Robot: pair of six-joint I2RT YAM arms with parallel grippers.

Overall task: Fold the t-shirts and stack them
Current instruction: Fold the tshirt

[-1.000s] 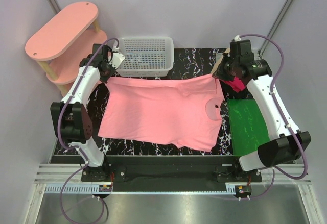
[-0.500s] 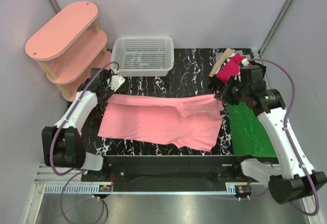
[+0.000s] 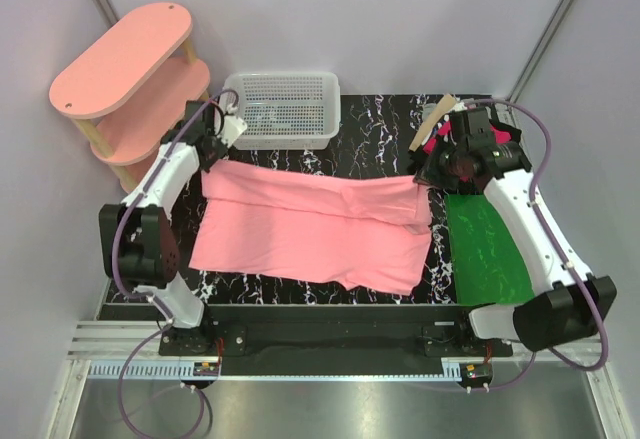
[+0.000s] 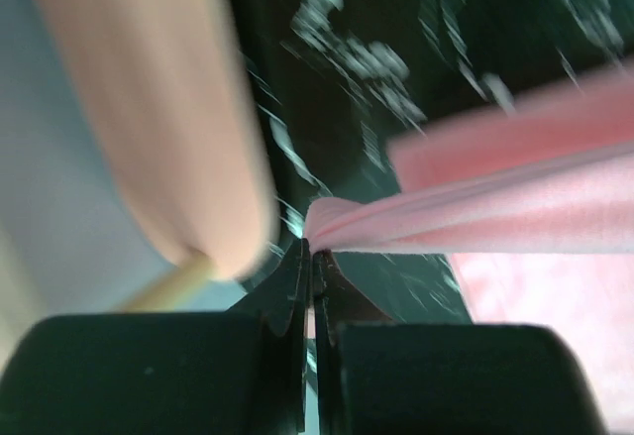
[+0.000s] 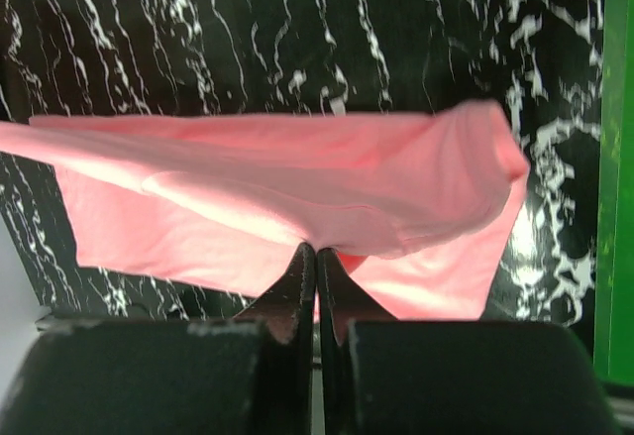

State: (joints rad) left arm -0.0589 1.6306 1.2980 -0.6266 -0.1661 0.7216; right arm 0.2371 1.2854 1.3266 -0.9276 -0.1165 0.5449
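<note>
The salmon-pink t-shirt (image 3: 310,229) lies spread across the black marbled table, its far edge lifted and doubled toward me. My left gripper (image 3: 212,154) is shut on the shirt's far left corner (image 4: 342,227), near the shelf unit. My right gripper (image 3: 430,171) is shut on the shirt's far right edge (image 5: 327,197), holding it above the lower layer. The magenta-red t-shirt (image 3: 440,135) shows only as a small patch behind the right wrist, mostly hidden by the arm.
A white mesh basket (image 3: 283,109) stands at the table's back. The pale-pink oval shelf unit (image 3: 125,69) is at far left, close to the left gripper. A green mat (image 3: 488,249) lies at right. A tan strip (image 3: 430,121) lies near the right gripper.
Both grippers, holding the shirt's far edge, came toward me half a second ago, then moved back; the far part of the shirt now lies doubled over itself.
</note>
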